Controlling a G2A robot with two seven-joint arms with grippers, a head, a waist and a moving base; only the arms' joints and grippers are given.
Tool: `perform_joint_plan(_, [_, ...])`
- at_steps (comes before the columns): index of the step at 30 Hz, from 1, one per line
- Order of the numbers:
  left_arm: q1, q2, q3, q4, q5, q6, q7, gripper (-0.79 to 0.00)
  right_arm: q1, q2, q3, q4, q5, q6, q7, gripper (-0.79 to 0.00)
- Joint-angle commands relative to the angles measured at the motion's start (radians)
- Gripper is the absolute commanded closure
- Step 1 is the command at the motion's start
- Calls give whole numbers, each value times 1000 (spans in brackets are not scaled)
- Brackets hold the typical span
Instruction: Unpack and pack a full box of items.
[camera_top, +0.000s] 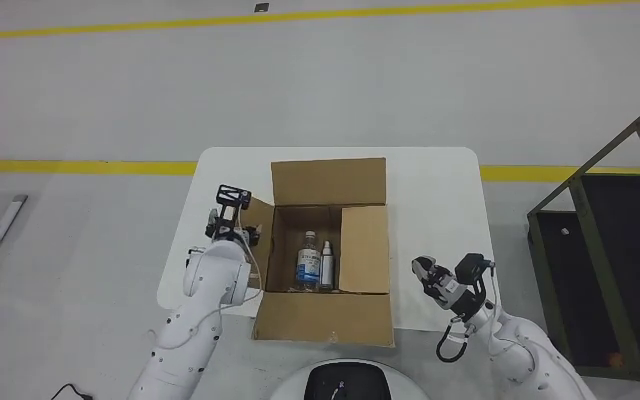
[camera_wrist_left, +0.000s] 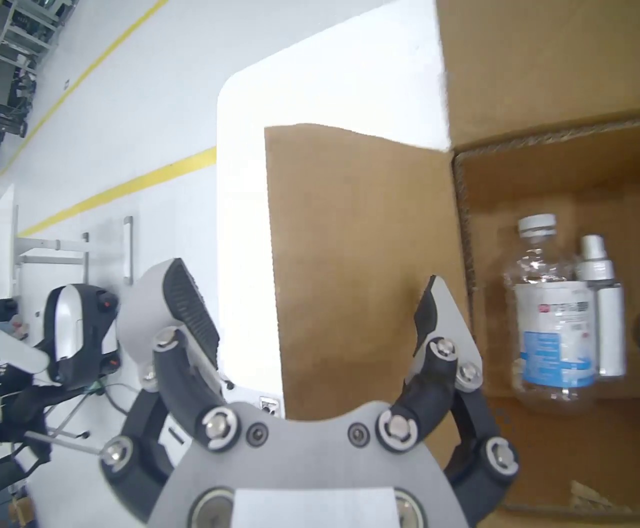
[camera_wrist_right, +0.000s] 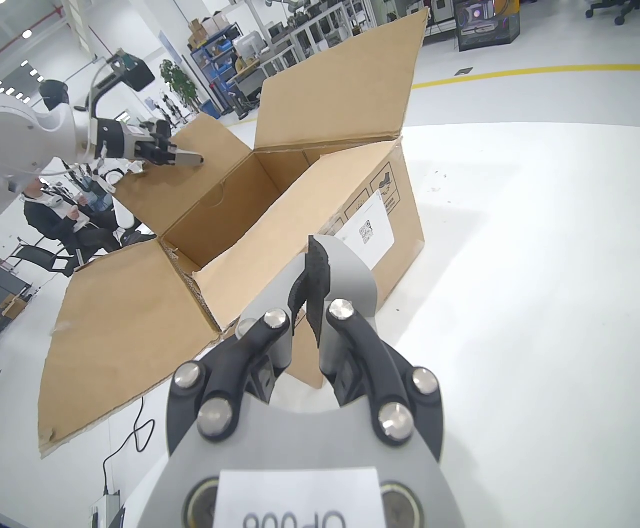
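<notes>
Top view: an open cardboard box (camera_top: 328, 182) sits at the middle of the white tabletop (camera_top: 430, 190). Its far flap is raised, its near flap is spread flat, and its right flap is folded in over part of the opening. On the box floor a clear bottle (camera_top: 308, 262) with a white cap and a blue-and-white label lies beside a slim white spray bottle (camera_top: 326, 265). The two lie close side by side, the clear one nearer the left wall.

The left claw (camera_wrist_left: 302, 272) is at the box's left side, at the raised left flap (camera_wrist_left: 350, 250). Its fingers are spread wide and hold nothing. In the left wrist view the flap lies between the two fingers, and both bottles are down inside the box, off to one side of the claw and apart from it. In the right wrist view this claw is at the flap's upper edge. I cannot tell whether it touches the cardboard.

The right claw (camera_wrist_right: 316, 250) is over bare tabletop just off the box's right wall, toward the near corner. Its fingers are pressed together with nothing between them. The box wall and the folded-in flap stand between it and the bottles.
</notes>
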Motion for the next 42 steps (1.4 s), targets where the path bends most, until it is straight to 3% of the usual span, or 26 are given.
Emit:
perform_joint_plan(1, [11, -2, -8, -42, -71, -21, 31, -785, 1, -1, -1, 1, 1, -1, 2, 0])
perform_joint_plan(11, [40, -9, 15, -164, -350, -219, 77, -785, 2, -4, 3, 5, 4, 6, 6, 0])
perform_joint_plan(20, [0, -17, 42, -92, -751, -333, -71, -785, -5, -5, 19, 18, 13, 6, 2, 0])
perform_joint_plan(35, [-3, -17, 41, -87, -754, -334, -68, -785, -4, -7, 39, 22, 3, 6, 2, 0])
perform_joint_plan(42, [-35, -32, 137, 14, -774, -262, -26, -785, 4, -7, 45, 18, -19, -26, -14, 0])
